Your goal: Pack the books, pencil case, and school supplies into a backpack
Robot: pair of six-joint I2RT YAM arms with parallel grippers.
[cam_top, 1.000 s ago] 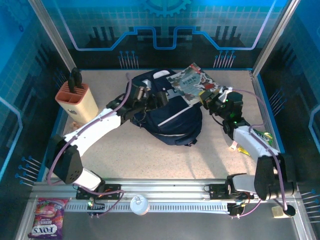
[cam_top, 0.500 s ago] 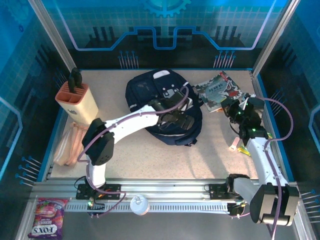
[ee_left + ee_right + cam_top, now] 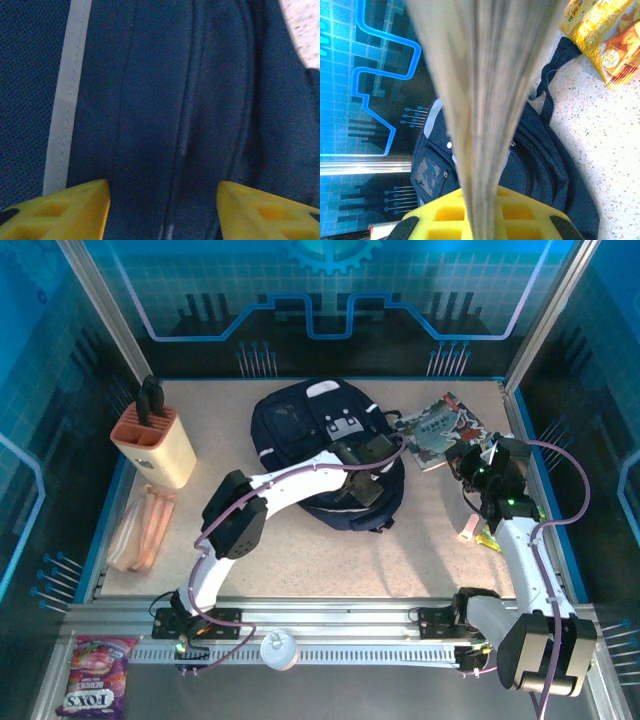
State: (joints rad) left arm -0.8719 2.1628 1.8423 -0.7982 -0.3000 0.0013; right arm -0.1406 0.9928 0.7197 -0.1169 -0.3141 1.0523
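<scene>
Left end effector (image 3: 162, 207) is hard to pick out from above against the dark backpack (image 3: 298, 430). In its wrist view the fingers are spread wide, close over navy fabric near the white stripe (image 3: 62, 100); contact cannot be told. The book (image 3: 440, 428) is edge-on and blurred in the right wrist view, cover unreadable. Right end effector (image 3: 465, 453) pinches the book just right of the backpack. Versus half a second ago: the left arm reaches farther right across the backpack; the book has barely shifted.

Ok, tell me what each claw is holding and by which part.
The right claw clamps the cartoon-covered book by the edge nearest that arm. The left claw hangs open over the backpack, holding nothing.
</scene>
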